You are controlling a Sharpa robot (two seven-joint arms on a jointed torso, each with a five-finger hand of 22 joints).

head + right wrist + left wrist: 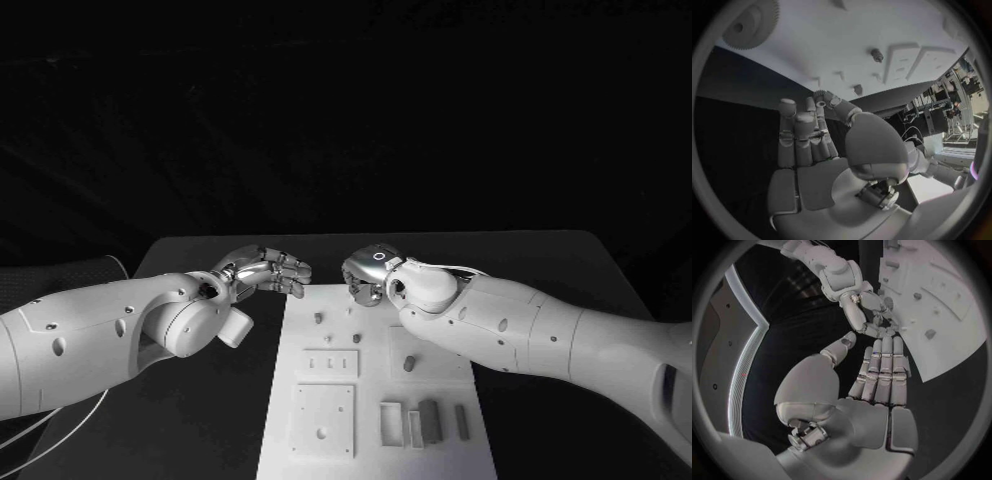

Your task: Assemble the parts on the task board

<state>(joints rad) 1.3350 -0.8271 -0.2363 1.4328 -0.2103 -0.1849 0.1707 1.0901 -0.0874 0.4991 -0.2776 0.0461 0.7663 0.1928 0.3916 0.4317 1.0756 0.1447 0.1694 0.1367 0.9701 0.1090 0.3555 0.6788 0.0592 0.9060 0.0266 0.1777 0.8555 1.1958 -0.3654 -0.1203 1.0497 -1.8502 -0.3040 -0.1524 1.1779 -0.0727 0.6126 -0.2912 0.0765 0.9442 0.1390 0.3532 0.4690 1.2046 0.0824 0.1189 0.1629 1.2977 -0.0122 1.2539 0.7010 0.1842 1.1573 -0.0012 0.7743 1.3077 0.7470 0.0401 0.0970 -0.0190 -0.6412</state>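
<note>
Head view: saw the white task board (378, 400) lying in the middle of the black bench (577, 270), long side running away from the robot. Found the left hand (264, 272) over the bench just beside the board's far left corner, fingers curled inward with nothing visible inside. Found the right hand (369, 272) above the board's far edge, fingers bent down; could not tell from here whether anything was pinched. Noted small grey parts (410, 363) standing on the board, with a row of upright blocks (428, 420) near its close right corner and a few pegs (319, 318) toward the far left.

Left wrist view: showed the left hand (879, 375) with fingers laid straight side by side, thumb held apart, grasping nothing. Caught the right hand (870, 315) beyond it, fingertips reaching the board's (954, 350) edge. Spotted a small part (929, 333) standing on the board nearby.

Right wrist view: showed the right hand (807, 135) partly open, fingers bent and close together, thumb curled across toward the index fingertip, palm bare. Saw the board (829, 50) stretched beyond the fingertips, carrying a toothed gear (751, 25) at one end and a short peg (877, 54) near raised square plates (901, 62).
</note>
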